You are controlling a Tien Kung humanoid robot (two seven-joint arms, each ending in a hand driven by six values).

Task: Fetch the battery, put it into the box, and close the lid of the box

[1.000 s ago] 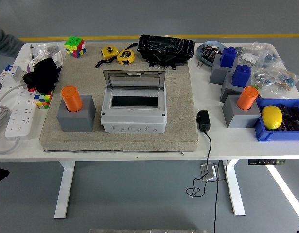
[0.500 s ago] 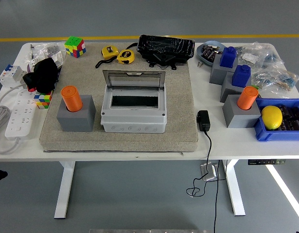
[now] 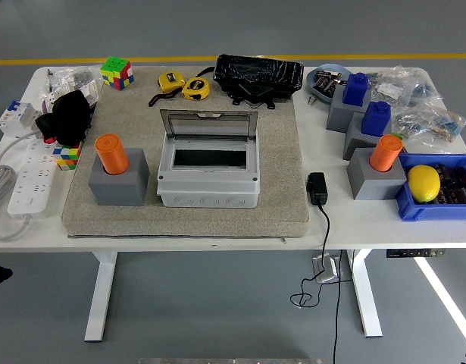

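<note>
1. The battery is presumably the orange cylinder (image 3: 110, 152) standing in a grey holder block (image 3: 119, 179) on the left part of the beige mat (image 3: 278, 189), just beside the box (image 3: 208, 176). Catch: there's a second orange cylinder (image 3: 386, 152) in another grey block (image 3: 375, 177) off the mat on the right, so grabbing the wrong one is a real risk imo.
2. It leans a bit in its socket, so a pull that isn't along its axis could drag the whole block along or tip it.
3. The box opening is a narrow slot, so the battery could catch on the rim or sit proud and stop the lid closing.
4. The clear lid (image 3: 208, 124) stands up at the back; a hand reaching over could knock it shut early.
5. Neither robot hand is in frame, so I can't tell how open they are or whether they hold anything.
6. The black adapter's cable hangs off the near edge, a snag risk for the right arm.
</note>
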